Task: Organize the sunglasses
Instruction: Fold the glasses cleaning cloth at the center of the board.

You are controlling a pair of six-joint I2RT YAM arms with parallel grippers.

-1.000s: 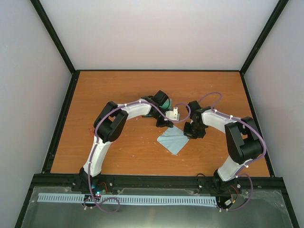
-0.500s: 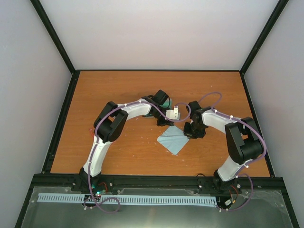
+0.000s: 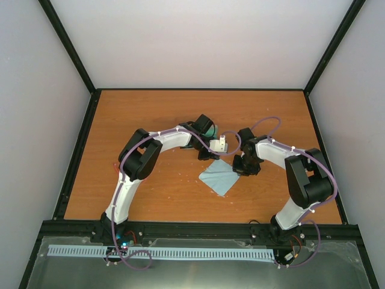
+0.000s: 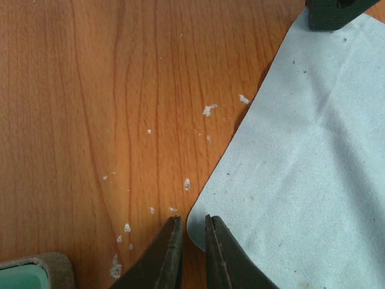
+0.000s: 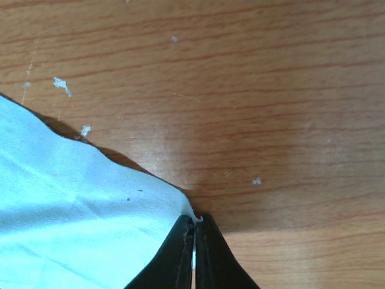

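Note:
The light blue cloth (image 3: pixel 219 177) lies flat on the table between my grippers. My right gripper (image 5: pixel 194 224) is shut on the cloth's (image 5: pixel 72 223) right corner, at table level (image 3: pixel 243 167). My left gripper (image 4: pixel 192 224) is low over the cloth's (image 4: pixel 307 168) back corner, its jaws a narrow gap apart with the corner's tip between them. The grey case (image 3: pixel 208 129) with green lining sits behind the left wrist, and its edge shows in the left wrist view (image 4: pixel 27 272). The sunglasses are hidden, apart from perhaps a thin red sliver (image 3: pixel 114 164) beside the left arm.
Both arms arch over the table's middle. The right gripper's dark fingers (image 4: pixel 337 12) show at the cloth's far corner in the left wrist view. A black frame (image 3: pixel 78 150) rims the wooden table, with white walls beyond.
Almost nothing has changed. My left gripper has shifted very slightly at the cloth's corner, and the right gripper has kept its hold.

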